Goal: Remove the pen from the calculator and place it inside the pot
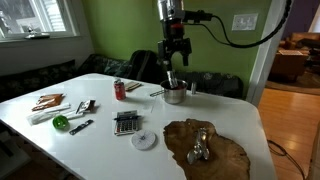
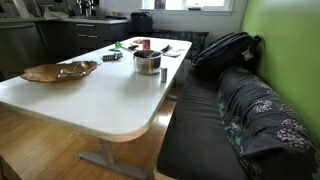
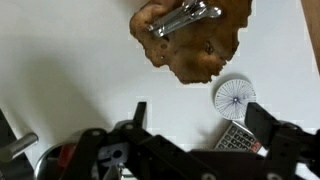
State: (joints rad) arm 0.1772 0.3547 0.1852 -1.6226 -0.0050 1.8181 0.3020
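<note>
We log: gripper (image 1: 173, 68), jaws apart, nothing seen between, poised high above desk, off to the side of steel pot (image 1: 174, 94). Calculator (image 1: 126, 123) just beside white disc (image 1: 145, 139). Pen: lying across the calculator.

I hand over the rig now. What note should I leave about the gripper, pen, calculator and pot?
Gripper: open, seemingly empty, high above the table, off to the side of the small shiny steel pot.
Dark grey rectangular calculator: flat on the white table, apart from the pot.
Slim pen: lying across the calculator, not in the gripper; the pot's inside is hidden.
Done: not yet the drop.
Left: put the pen in the pot, then lift the arm away.
</note>
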